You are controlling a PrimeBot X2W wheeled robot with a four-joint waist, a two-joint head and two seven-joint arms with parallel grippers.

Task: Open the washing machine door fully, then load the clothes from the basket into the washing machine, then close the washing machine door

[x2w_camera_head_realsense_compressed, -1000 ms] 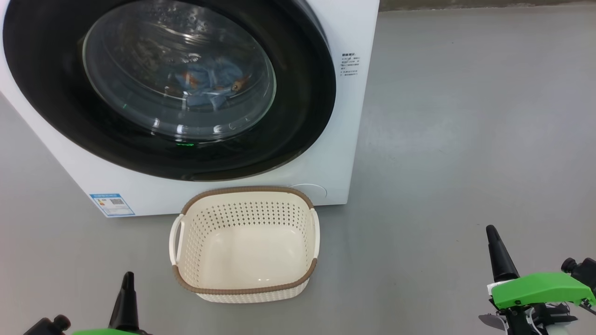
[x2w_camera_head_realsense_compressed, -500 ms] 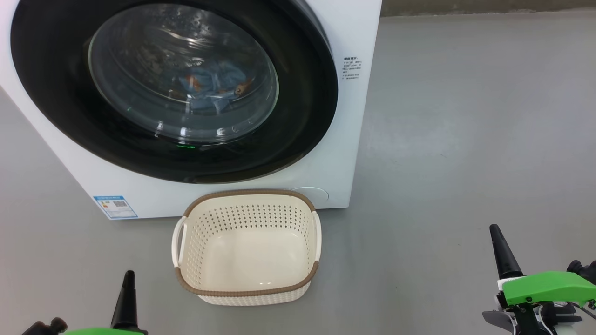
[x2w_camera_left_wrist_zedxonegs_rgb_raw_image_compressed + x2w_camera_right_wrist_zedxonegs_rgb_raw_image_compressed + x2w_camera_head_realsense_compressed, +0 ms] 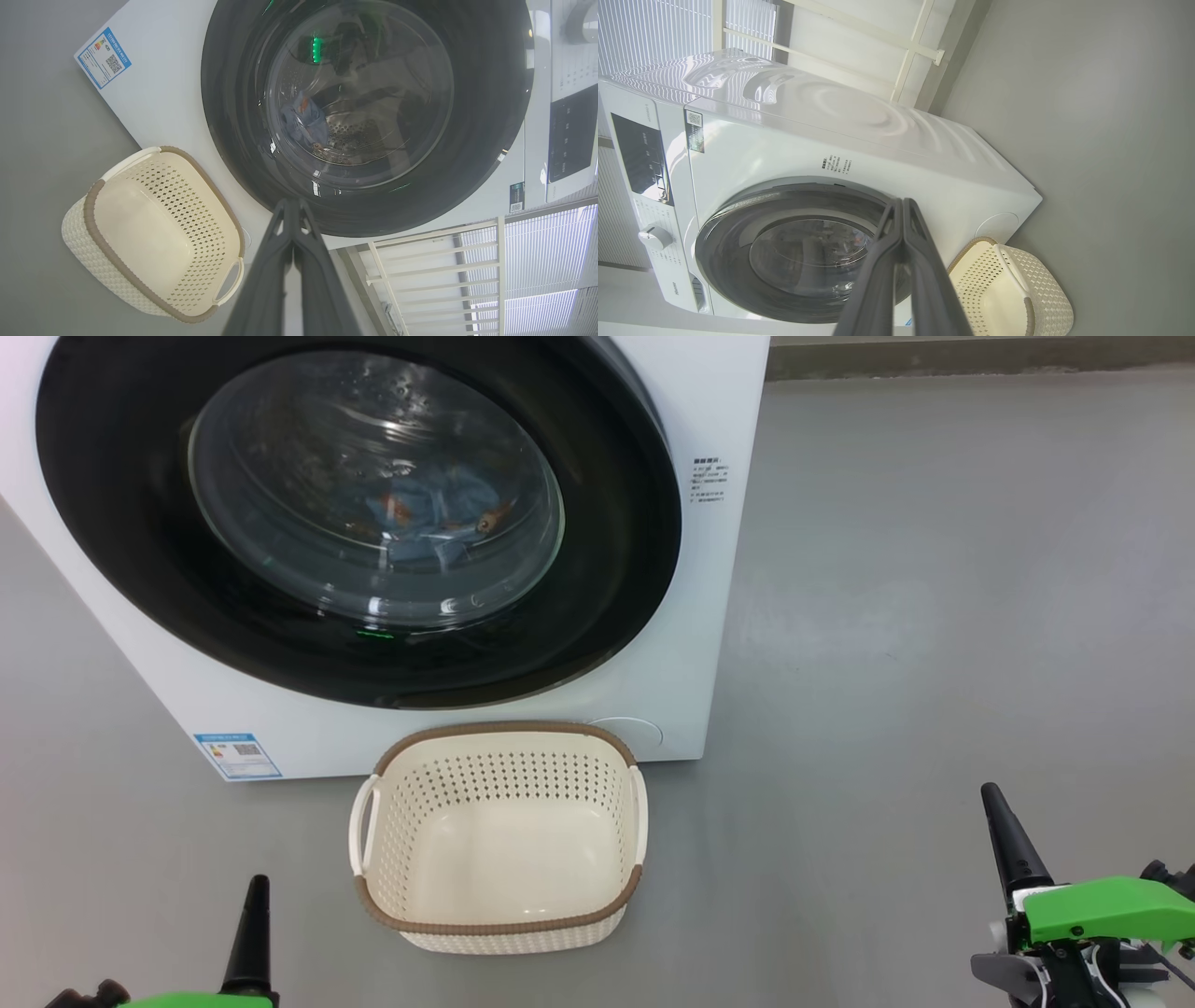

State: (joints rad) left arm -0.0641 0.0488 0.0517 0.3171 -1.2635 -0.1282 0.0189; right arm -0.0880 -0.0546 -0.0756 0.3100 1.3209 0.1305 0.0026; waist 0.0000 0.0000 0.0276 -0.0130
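Now finds the door (image 3: 373,495) shut flush on the washer (image 3: 719,569), up at 11 o'clock in the head view. Through it, shows the clothes (image 3: 434,518) as a blue heap with orange spots, low inside the washer. Places the basket (image 3: 495,775) at 6 o'clock, upright on the grey floor (image 3: 887,663), far rim just beside the washer's foot, bare cream bottom showing. Puts a blue sticker (image 3: 238,756) at 8 o'clock, low on the washer front. Shows the left gripper (image 3: 259,887) at 7 o'clock, fingers pressed together into one dark spike, gripping nothing, apart from the basket. Shows the right gripper (image 3: 991,798) at 4 o'clock, fingers likewise pinched tight and bare, well apart from basket and washer. From the left wrist, looks along closed fingers toward the door's rim, with the basket at 8 o'clock. From the right wrist, looks past closed fingers at the door, with the basket at 5 o'clock.
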